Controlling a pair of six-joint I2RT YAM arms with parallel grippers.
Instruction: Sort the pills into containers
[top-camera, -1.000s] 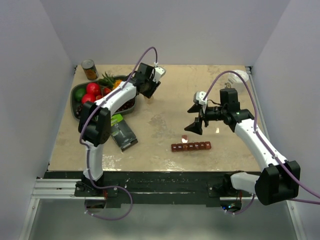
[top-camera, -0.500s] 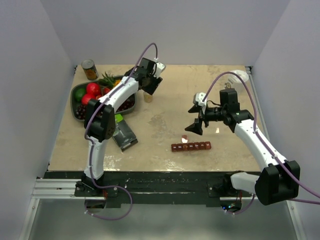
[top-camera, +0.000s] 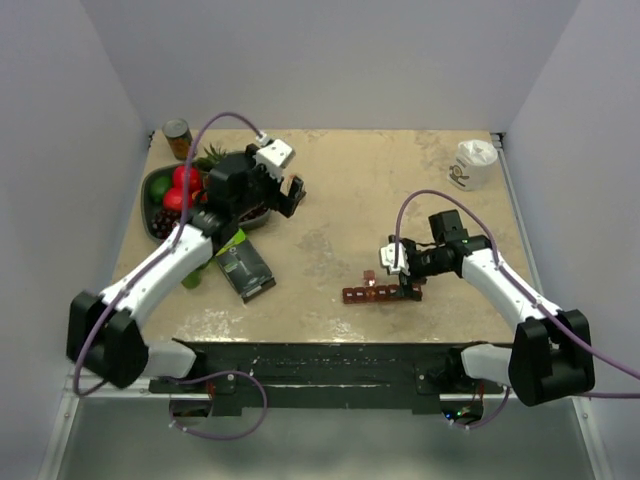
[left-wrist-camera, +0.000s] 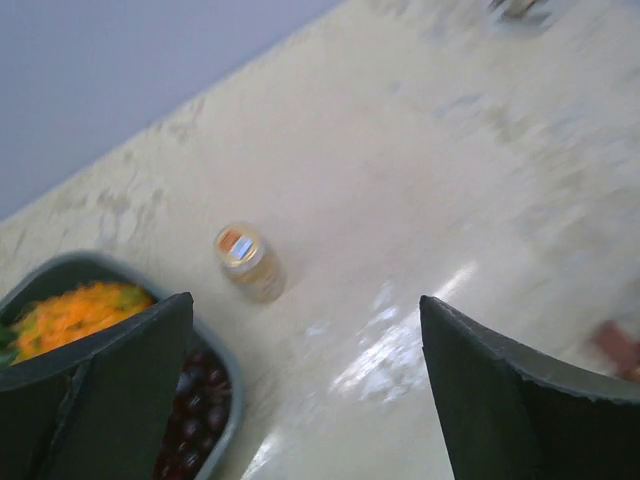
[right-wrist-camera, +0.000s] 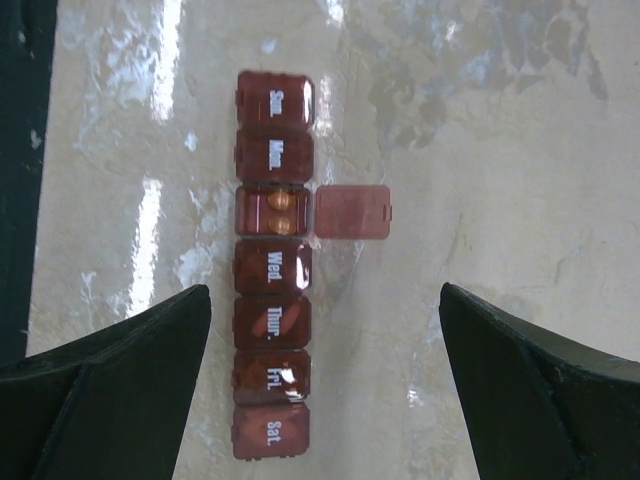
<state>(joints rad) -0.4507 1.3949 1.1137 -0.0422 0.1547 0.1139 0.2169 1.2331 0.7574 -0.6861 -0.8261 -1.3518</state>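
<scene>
The containers are a dark red-brown strip of day-labelled compartments lying lengthwise on the table. One lid stands flipped open, and two tan pills lie in that compartment. My right gripper hangs open above the strip, a finger on each side, touching nothing. From above it sits over the right end of the strip. The small clear pill bottle stands upright on the table beside the bowl. My left gripper is open and empty, drawn back from the bottle. In the top view the left gripper hides the bottle.
A grey-green fruit bowl with red fruit and cherries sits at the back left, its rim close to my left finger. A metal can stands behind it. A dark packet lies front left, a white cup at the back right.
My left gripper opened, let go of the bottle on the table and pulled back as the arm swung left. My right gripper came down and forward over the compartment strip.
</scene>
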